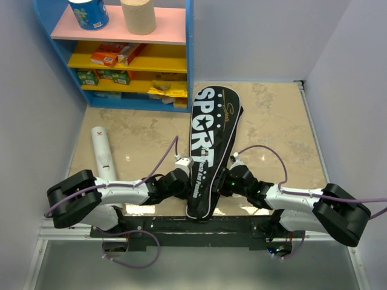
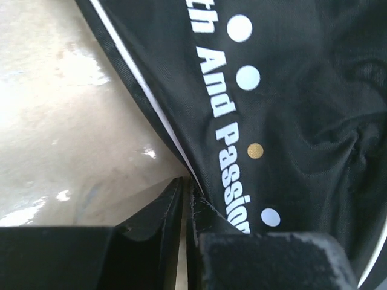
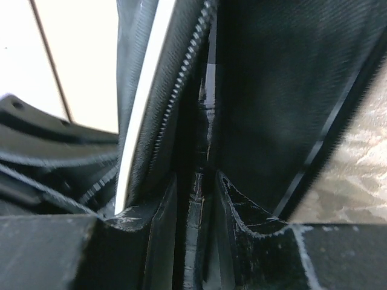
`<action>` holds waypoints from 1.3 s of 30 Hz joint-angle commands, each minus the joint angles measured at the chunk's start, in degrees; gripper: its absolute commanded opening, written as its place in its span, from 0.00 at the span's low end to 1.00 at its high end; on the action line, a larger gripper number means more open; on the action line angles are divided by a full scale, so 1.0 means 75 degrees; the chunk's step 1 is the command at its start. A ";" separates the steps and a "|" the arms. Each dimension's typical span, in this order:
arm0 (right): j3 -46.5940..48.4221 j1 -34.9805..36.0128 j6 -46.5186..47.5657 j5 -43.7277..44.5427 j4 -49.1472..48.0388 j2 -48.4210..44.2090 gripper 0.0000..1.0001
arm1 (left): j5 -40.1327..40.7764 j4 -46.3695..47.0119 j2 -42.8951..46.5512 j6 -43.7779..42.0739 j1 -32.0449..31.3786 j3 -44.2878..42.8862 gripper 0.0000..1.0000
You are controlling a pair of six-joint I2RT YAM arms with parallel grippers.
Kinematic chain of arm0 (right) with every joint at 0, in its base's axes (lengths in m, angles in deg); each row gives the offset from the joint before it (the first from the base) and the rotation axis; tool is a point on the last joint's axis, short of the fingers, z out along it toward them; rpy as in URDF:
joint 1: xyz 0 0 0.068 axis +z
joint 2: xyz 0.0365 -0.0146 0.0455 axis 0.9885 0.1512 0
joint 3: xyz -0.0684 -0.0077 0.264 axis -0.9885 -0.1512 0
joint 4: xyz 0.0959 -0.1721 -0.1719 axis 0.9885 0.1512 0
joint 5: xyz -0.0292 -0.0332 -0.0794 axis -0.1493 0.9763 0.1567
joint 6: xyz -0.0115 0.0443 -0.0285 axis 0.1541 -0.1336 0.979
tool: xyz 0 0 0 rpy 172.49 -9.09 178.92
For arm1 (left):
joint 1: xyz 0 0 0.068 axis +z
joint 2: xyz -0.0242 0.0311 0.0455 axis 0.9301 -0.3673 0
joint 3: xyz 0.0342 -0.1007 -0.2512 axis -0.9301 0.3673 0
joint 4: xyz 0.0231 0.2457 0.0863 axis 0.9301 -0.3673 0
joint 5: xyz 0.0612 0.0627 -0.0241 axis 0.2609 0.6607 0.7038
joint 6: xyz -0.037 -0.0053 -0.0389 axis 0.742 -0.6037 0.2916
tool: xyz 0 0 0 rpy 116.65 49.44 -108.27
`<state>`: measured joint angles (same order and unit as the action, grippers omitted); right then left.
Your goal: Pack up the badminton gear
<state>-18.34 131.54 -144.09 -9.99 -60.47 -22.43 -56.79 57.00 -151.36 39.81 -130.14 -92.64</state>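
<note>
The black racket-shaped bag (image 1: 211,121) lettered SPORT lies on the table, wide end far, narrow end near the arm bases. My left gripper (image 1: 188,181) is at its left edge near the narrow end. In the left wrist view (image 2: 186,181) the jaws are pressed almost together on the bag's (image 2: 290,121) white-piped edge. My right gripper (image 1: 225,180) is at the bag's right edge. In the right wrist view (image 3: 205,175) it is shut on a black fold of the bag (image 3: 272,78) beside the zip (image 3: 187,66). The long white tube (image 1: 103,151) lies at the left. No rackets are visible.
A blue shelf unit (image 1: 188,54) stands at the back left, holding a blue roll (image 1: 89,13), a tan roll (image 1: 138,15) and small coloured boxes (image 1: 115,55). Grey walls close in the table on the left and right.
</note>
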 commanded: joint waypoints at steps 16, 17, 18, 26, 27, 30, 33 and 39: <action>0.0606 0.0555 -0.0291 0.1396 0.0506 -0.0057 0.28 | -0.0541 -0.1143 -0.0393 0.0302 -0.0493 0.0123 0.15; 0.0653 0.0555 -0.0209 0.1525 0.0861 -0.0222 0.32 | -0.0494 -0.1166 -0.0241 0.0419 -0.0482 0.0228 0.15; 0.0700 0.0555 -0.0162 0.1631 0.1201 -0.0375 0.33 | -0.0435 -0.1236 0.0121 0.0501 -0.0493 0.0275 0.16; 0.1332 0.0556 -0.0021 0.2638 0.4226 -0.1664 0.42 | 0.0420 -0.2466 0.1729 0.1052 -0.0493 0.0498 0.22; 0.1402 0.0555 -0.0021 0.2744 0.4437 -0.1677 0.42 | 0.0502 -0.2769 0.1962 0.1088 -0.0493 0.0498 0.23; 0.1695 0.0555 0.0014 0.3072 0.5234 -0.1793 0.42 | 0.0888 -0.3602 0.2617 0.1368 -0.0726 0.0230 0.23; 0.2058 0.0555 -0.0149 0.3505 0.6041 -0.1946 0.43 | 0.1627 -0.4294 0.3029 0.1440 -0.0950 -0.0461 0.24; 0.3181 0.0555 -0.0173 0.4839 0.7014 -0.1678 0.43 | 0.1932 -0.4132 0.2202 0.0527 -0.1196 -0.2171 0.24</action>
<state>-2.32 135.63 -144.64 15.48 -15.82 -36.00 -46.41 25.59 -130.86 47.66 -137.59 -99.81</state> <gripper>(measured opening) 0.429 0.243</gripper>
